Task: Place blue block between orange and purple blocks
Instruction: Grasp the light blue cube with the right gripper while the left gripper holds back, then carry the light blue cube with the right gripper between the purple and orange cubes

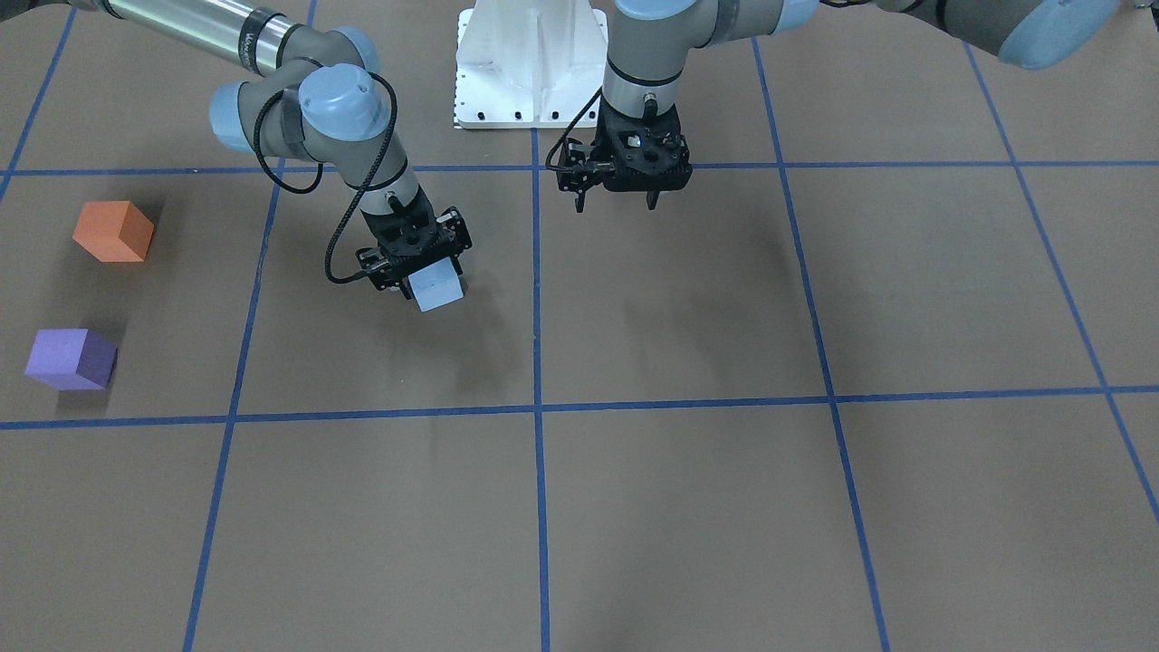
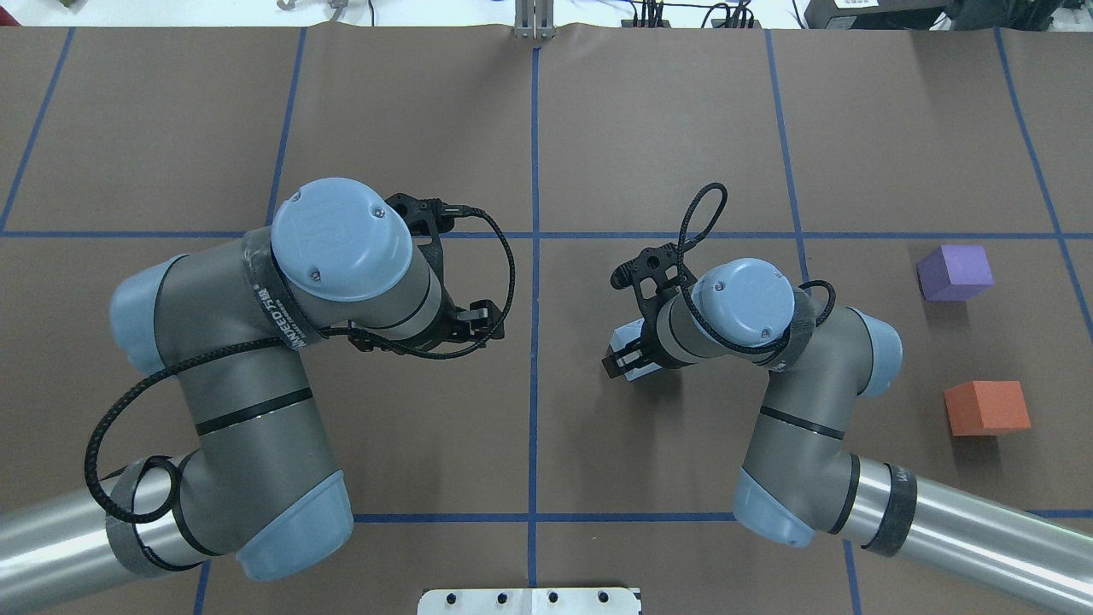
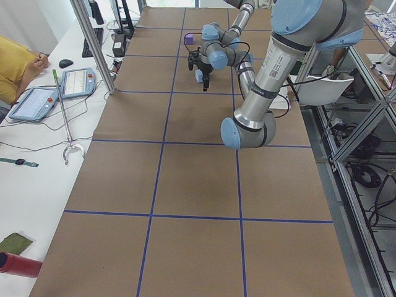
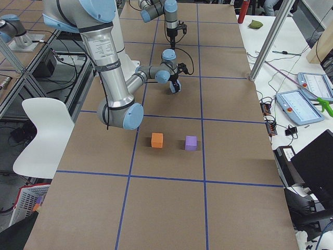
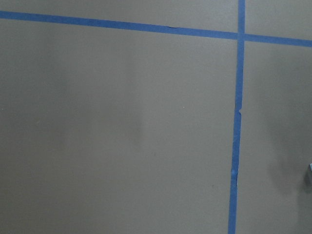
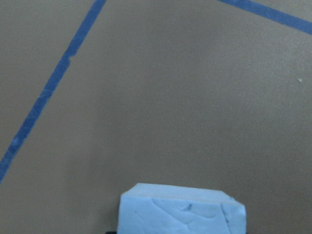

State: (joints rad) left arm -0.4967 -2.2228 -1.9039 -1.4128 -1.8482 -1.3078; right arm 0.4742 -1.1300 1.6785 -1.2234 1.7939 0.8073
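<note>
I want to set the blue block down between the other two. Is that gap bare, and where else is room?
Yes: the strip between the orange block and purple block is bare paper. The squares past the left pincer are bare too. Crowded: mid-table, where the right pincer holds the blue block.

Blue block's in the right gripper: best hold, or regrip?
Keep it, probably. The right gripper pinches the blue block from above across opposite flat faces, lower part poking out below. A cube offers no better grip, and its underside is free for setting down.
</note>
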